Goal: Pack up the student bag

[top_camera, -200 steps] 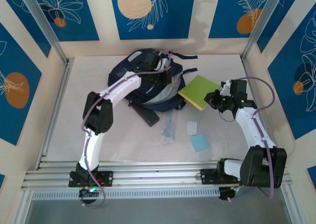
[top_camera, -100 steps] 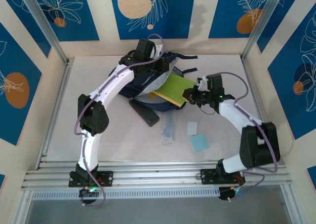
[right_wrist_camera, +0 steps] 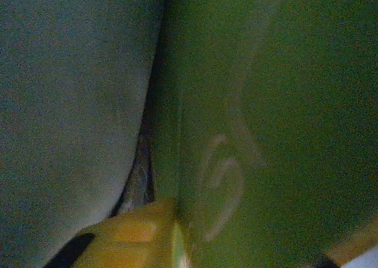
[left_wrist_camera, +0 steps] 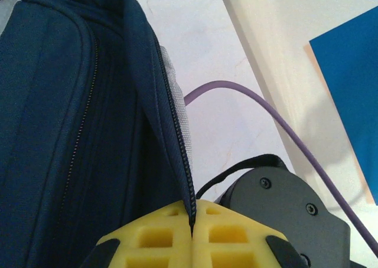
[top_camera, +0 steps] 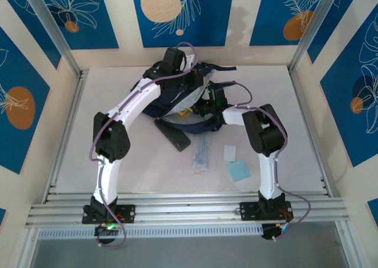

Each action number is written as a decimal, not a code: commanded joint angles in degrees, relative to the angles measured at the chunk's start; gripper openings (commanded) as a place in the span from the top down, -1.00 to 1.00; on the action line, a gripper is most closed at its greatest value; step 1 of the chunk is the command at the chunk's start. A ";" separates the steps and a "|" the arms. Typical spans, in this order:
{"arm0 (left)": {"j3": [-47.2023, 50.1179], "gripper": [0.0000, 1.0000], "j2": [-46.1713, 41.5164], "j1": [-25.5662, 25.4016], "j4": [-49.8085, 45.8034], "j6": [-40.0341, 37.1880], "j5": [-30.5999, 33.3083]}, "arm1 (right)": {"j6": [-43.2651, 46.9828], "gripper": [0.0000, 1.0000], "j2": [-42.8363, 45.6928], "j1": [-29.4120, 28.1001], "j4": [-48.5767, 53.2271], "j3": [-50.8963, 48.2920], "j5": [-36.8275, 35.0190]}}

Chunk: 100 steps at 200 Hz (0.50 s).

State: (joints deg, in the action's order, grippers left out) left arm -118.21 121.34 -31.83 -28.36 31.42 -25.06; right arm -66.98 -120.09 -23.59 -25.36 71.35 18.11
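White tabletop [top_camera: 283, 103] is carrying the student bag [top_camera: 192, 124] at its back middle, with the mouth gaping toward the right arm. Over it, the left gripper [top_camera: 190, 79] is pinching the bag's zipper edge between fully closed yellow pads [left_wrist_camera: 159, 241], holding the flap up higher than a second ago. Then at the bag's right side, the right gripper [top_camera: 204, 105] is now reaching into the opening. Its green notebook [right_wrist_camera: 266, 120] is now lying inside, against grey lining [right_wrist_camera: 71, 103]. I cannot tell whether those jaws are gripping it or parting.
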 commanded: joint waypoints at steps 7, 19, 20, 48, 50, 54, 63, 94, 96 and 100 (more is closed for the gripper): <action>2.25 1.00 -3.21 -0.07 6.12 0.90 -1.62 | -0.13 0.27 5.68 1.28 -0.12 -3.14 -3.03; 3.26 1.00 -3.30 -0.07 7.14 1.42 -1.82 | 1.55 0.13 9.51 2.24 3.81 -5.97 -2.75; 3.30 1.00 -3.26 -0.07 7.25 1.48 -1.83 | 1.70 0.12 9.87 2.33 4.22 -6.19 -2.74; 4.93 1.00 -2.78 -0.07 8.89 2.40 -2.00 | 7.29 0.05 20.38 5.15 15.67 -13.05 -2.54; 5.04 1.00 -2.67 -0.07 9.06 2.42 -2.01 | 7.89 0.05 21.20 5.34 16.46 -13.49 -2.61; 5.29 1.00 -2.58 -0.09 9.32 2.56 -1.97 | 9.20 0.04 22.75 5.74 18.47 -14.22 -2.62; 5.90 1.00 -2.44 -0.16 9.81 2.88 -1.83 | 12.55 0.03 26.05 6.46 23.38 -15.53 -3.26; 8.73 1.00 -1.98 -0.50 11.07 2.83 -0.29 | 24.28 -0.05 35.09 7.48 43.05 -16.08 -9.18; 8.99 1.00 -1.98 -0.51 11.18 2.96 -0.26 | 24.91 -0.06 35.63 7.50 43.98 -16.07 -9.59; 9.43 0.96 -1.98 -0.49 11.48 3.22 -0.22 | 26.02 -0.07 36.54 7.49 45.63 -16.02 -10.29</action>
State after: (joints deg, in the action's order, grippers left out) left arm -110.87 121.32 -32.08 -20.86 33.80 -25.50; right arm -52.77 -88.82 -15.99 1.61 56.07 12.51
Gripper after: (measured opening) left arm 0.050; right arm 0.515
